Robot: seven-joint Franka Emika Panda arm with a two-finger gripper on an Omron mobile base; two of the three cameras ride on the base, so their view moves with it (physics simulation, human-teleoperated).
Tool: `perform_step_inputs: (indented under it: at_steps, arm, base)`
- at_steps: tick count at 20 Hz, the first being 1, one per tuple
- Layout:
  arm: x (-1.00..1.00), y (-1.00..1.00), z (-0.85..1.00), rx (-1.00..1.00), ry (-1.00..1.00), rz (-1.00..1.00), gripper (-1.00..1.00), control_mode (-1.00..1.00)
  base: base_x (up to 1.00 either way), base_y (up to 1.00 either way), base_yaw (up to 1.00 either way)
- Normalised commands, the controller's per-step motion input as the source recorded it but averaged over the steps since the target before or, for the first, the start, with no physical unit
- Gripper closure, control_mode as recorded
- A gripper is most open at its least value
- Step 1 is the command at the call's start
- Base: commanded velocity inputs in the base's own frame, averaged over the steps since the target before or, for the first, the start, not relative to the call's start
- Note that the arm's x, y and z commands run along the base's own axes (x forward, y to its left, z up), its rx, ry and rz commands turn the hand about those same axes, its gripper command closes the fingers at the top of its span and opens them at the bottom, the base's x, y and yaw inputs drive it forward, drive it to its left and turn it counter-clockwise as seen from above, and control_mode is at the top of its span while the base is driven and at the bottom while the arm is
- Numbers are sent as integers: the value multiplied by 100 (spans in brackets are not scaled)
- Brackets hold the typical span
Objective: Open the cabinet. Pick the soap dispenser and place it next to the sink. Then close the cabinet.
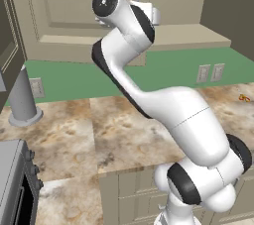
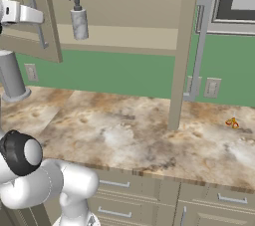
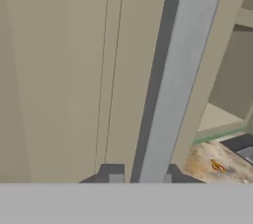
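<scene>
The cabinet (image 2: 124, 1) stands with both doors swung out. Its right door (image 2: 183, 46) shows edge-on with its long silver handle (image 2: 199, 46). My gripper (image 3: 142, 177) is shut on the left door's silver bar handle (image 3: 173, 80), with one dark fingertip on each side of the bar. From the right base view my gripper (image 2: 39, 16) reaches that handle (image 2: 36, 6) from the left edge. The soap dispenser (image 2: 78, 19), a pale grey pump bottle, stands upright on the cabinet shelf, to the right of the left door. A corner of the sink is in view at the right edge of the hand view.
A grey flared-base post (image 1: 22, 100) stands on the marbled counter (image 2: 124, 130) at the left. A small orange item (image 2: 231, 122) lies far right. Wall outlets (image 2: 211, 88) sit on the green backsplash. A dark appliance (image 1: 15, 184) is at the lower left, drawer fronts (image 2: 149, 200) below the counter.
</scene>
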Motion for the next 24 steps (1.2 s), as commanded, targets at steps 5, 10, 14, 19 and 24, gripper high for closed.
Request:
perform_step_inputs:
  at_steps: [5, 10, 14, 19, 24]
  arm:
    - [-33, 46, 12, 0, -5, -18, 100, -100]
    - [-29, 46, 11, 0, -7, -16, 100, -100]
    - [-26, 47, 10, 0, -7, -14, 100, -100]
    - [-27, 46, 9, 0, -6, -13, 100, -100]
    - [-31, 44, 6, 1, -4, -10, 100, -100]
  base:
    - [0, 0, 0]
    - [0, 0, 0]
    - [0, 0, 0]
    - [0, 0, 0]
    - [0, 0, 0]
